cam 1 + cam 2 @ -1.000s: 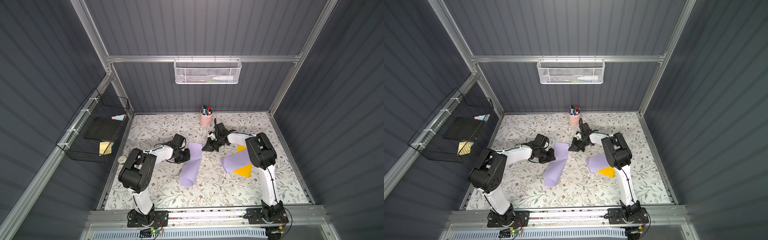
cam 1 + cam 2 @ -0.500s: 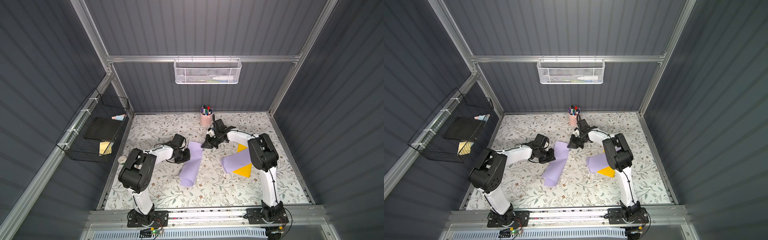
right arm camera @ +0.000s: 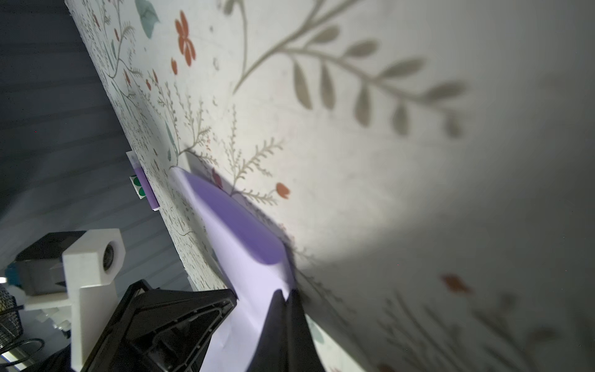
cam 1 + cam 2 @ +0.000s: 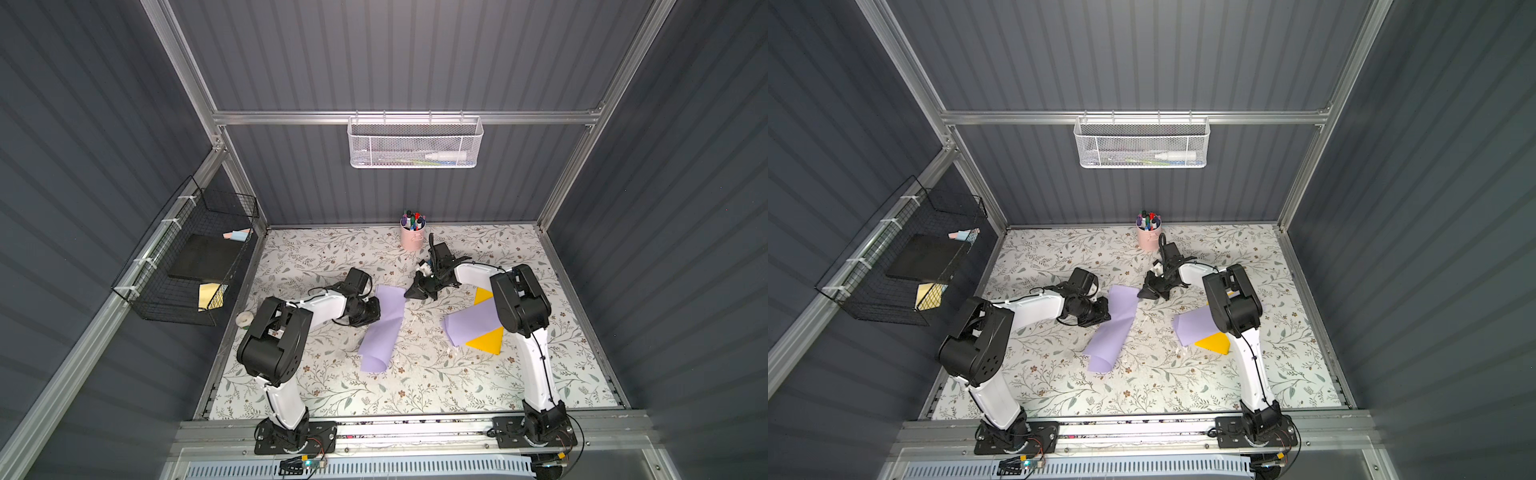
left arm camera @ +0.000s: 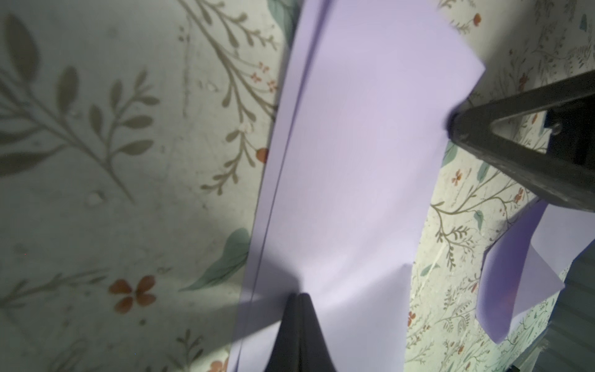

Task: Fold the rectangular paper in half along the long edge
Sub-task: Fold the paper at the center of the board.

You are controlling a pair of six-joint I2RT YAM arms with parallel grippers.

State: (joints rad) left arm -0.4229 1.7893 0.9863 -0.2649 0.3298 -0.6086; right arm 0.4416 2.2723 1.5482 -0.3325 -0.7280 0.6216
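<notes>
Paper lies folded over; pink cup holds markers.

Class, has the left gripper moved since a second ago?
No. The left gripper sits just as far from the pink pen cup as before.

Looked like a robotics lab cell: ribbed grey wall panels, aluminium framing, arm bases bolted to a rail.

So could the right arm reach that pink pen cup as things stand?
Probably yes: the pink pen cup stands just beyond the shut right fingers, with only bare table between; the fingers would have to open first.
</notes>
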